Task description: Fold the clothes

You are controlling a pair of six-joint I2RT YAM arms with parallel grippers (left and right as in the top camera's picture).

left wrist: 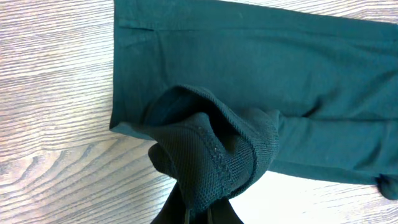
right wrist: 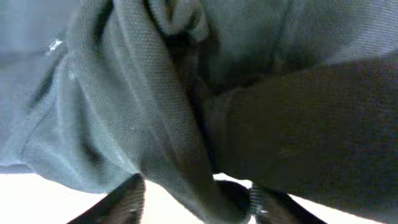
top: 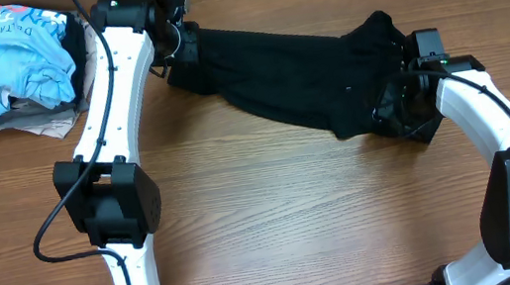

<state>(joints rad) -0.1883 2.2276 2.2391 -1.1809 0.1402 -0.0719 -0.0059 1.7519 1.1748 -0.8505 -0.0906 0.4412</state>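
Observation:
The black garment (top: 285, 68) lies stretched in a long band across the far part of the table, from my left gripper to my right gripper. My left gripper (top: 173, 59) is at its left end and shut on a bunched fold of the black garment (left wrist: 211, 162); the fingertips (left wrist: 199, 218) pinch it at the bottom of the left wrist view. My right gripper (top: 406, 91) is at the garment's right end. Its fingers (right wrist: 196, 202) stand wide apart around a hanging fold of the garment (right wrist: 155, 93), with a gap beside the left finger. A small white mark shows on the garment in the right wrist view.
A pile with a light blue printed shirt (top: 8, 57) on grey and tan garments (top: 11, 117) sits at the far left corner. The wooden table (top: 296, 217) extends toward the front between the two arm bases.

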